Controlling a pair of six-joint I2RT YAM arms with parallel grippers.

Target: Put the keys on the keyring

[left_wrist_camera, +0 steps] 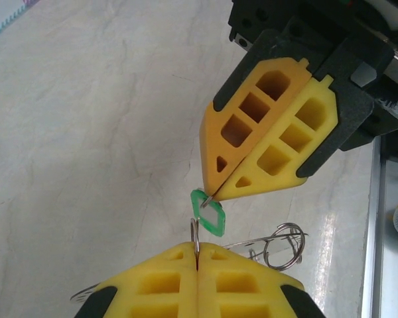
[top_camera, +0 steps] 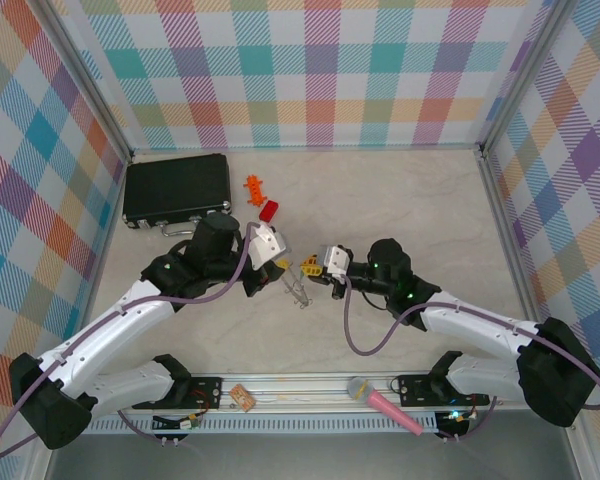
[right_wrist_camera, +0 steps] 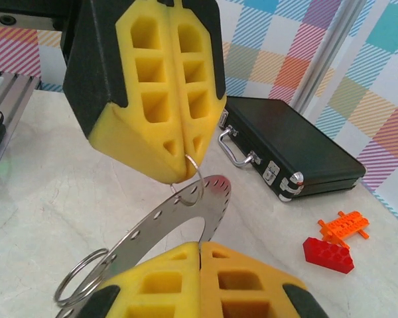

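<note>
Above the counter (left_wrist_camera: 86,132), the left claw (left_wrist_camera: 197,250) is clamped on the keyring (right_wrist_camera: 199,203). The right claw (left_wrist_camera: 212,193) pinches the tiny green key (left_wrist_camera: 211,216) just beside the ring's edge. The key could twist or slip from the soft tips, or the thin ring could swivel and spoil the alignment.

Case (top_camera: 176,190) far left, toy piece (top_camera: 254,187) just right of it, block (top_camera: 269,210) just before the piece

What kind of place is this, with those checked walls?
Probably a robot practice booth in a lab. Plaid walls box in a pale table, two robot arms are bolted to a rail at its near edge, and unrelated props lie about: a black case, a red block.
</note>
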